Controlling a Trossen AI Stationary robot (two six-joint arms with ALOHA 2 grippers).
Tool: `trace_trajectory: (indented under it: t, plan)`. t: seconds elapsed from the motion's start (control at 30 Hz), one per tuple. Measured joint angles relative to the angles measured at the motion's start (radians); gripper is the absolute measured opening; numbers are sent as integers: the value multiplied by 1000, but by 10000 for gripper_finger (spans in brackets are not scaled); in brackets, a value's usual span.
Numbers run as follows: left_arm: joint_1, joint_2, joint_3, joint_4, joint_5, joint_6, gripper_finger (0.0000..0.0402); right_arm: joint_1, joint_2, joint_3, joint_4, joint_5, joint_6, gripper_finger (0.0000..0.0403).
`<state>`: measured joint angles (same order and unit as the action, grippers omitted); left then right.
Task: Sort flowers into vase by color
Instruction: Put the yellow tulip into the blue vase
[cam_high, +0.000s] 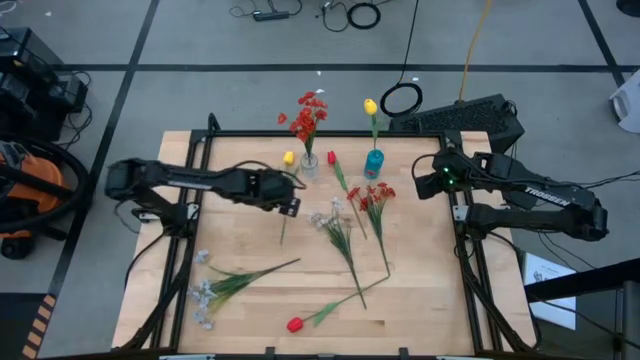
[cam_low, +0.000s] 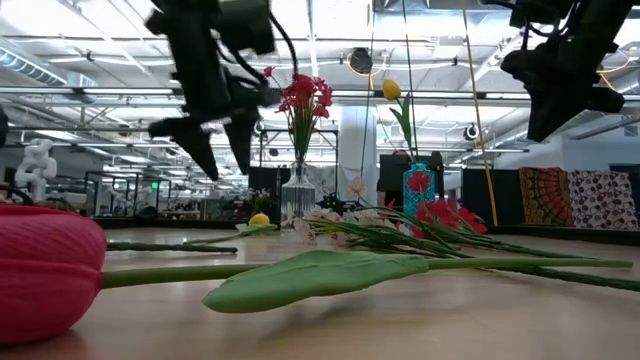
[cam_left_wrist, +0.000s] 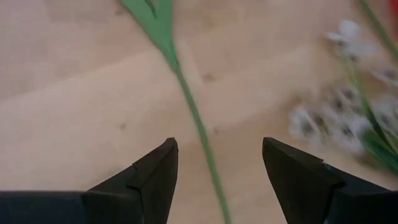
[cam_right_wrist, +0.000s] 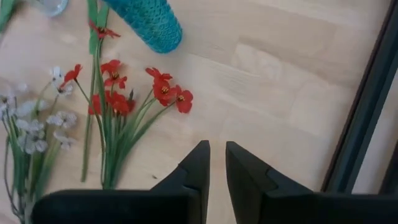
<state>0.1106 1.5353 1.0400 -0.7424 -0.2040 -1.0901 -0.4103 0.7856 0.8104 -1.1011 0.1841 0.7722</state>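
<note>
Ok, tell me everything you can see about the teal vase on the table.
The teal vase stands upright near the table's far edge, to the right of a clear glass vase. Its outside looks knitted or crocheted, and the low view shows a red bloom in front of its side. It holds one yellow tulip on a long green stem with a leaf. A bunch of red flowers lies on the wood just in front of it; whether they touch is unclear. Neither tool touches it.

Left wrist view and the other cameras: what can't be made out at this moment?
- Left wrist view: white spray blurred; the green stem between the open left gripper fingers is cut off at both edges, its flower unseen.
- Low view: red tulip cropped by the edge.
- Right wrist view: teal vase top cut off.
</note>
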Motion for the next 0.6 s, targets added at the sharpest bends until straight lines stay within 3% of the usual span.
trace_trajectory:
  t: [0.27,0.6]
  plan:
    - [87,205,82,3,21,-5,239,0,0,0,0,11,-121,43]
    - [125,346,84,56,19,-29,238,0,0,0,-2,27,-204,43]
